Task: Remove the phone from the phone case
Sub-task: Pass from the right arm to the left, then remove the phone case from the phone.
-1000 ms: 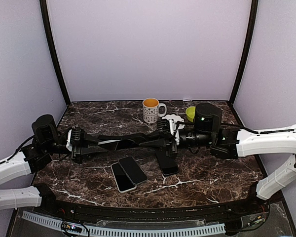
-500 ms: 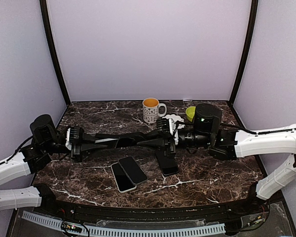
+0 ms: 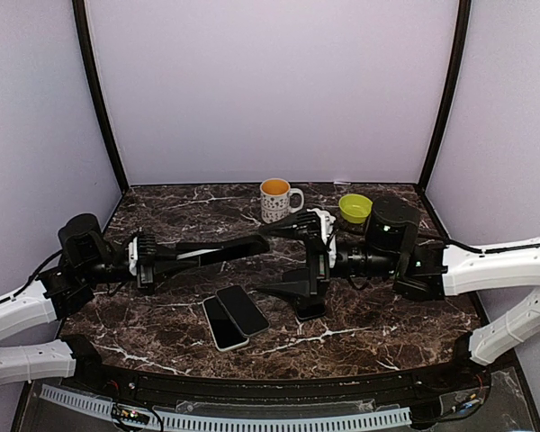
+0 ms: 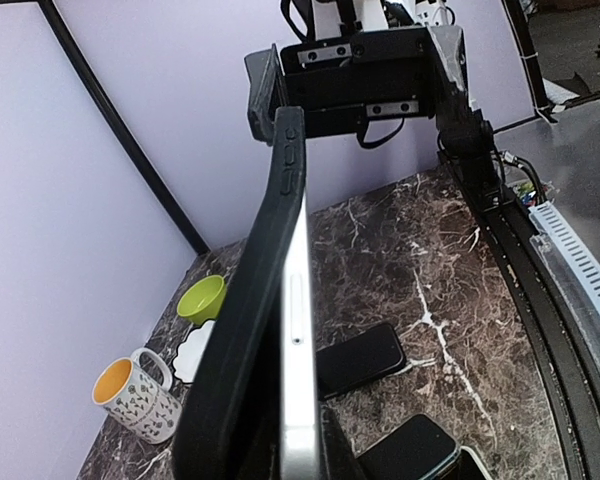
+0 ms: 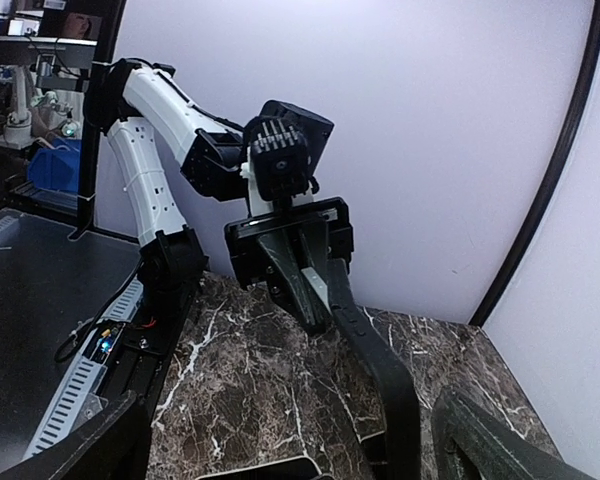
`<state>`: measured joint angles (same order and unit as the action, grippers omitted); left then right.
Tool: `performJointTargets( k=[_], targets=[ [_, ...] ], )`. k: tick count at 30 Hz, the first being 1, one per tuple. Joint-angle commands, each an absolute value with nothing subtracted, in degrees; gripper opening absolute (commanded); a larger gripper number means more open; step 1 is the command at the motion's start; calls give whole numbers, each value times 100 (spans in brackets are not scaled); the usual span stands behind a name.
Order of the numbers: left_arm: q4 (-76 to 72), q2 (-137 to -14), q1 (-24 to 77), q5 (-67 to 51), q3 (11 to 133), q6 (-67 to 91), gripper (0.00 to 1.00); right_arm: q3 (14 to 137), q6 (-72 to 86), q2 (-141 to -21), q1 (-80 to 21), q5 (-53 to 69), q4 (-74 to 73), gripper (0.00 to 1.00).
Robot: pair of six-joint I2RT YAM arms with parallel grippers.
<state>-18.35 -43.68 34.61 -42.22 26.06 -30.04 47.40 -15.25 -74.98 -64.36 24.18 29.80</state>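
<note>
The phone case (image 3: 225, 251) is black and hangs level above the table, with my left gripper (image 3: 182, 256) shut on its left end. In the left wrist view the case (image 4: 242, 330) runs away from the camera, and the phone's (image 4: 299, 330) silver edge shows along its right side. My right gripper (image 3: 263, 263) stands wide open at the case's far end. One finger is in front of it and one behind, touching nothing. From the right wrist the case (image 5: 382, 368) shows edge-on, gripped by the left gripper (image 5: 310, 290), and my right gripper (image 5: 290, 462) is spread to both lower corners.
Two bare phones (image 3: 223, 322) (image 3: 242, 309) lie side by side at the front centre. A third dark phone (image 3: 308, 306) lies under the right gripper. A patterned mug (image 3: 276, 199), a green bowl (image 3: 355, 208) and a white coaster (image 3: 321, 219) stand at the back.
My right gripper has let go of the case's far end and opened wide. My left gripper has stayed shut on the case.
</note>
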Motion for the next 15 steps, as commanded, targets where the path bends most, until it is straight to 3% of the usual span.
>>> performJointTargets(
  k=[1, 8, 15],
  targets=[
    [-1768, -4261, 3501, -3943, 2672, -3570, 0, 4789, -1262, -7098, -6464, 1935, 2138, 99],
    [-1470, -4344, 3684, -3712, 2702, -3881, 0, 5455, -715, -6956, -6470, 1210, 940, 99],
    [-1290, -4594, 3814, -3707, 2828, -3823, 0, 7330, -290, -8056, -6469, 976, -871, 95]
  ],
)
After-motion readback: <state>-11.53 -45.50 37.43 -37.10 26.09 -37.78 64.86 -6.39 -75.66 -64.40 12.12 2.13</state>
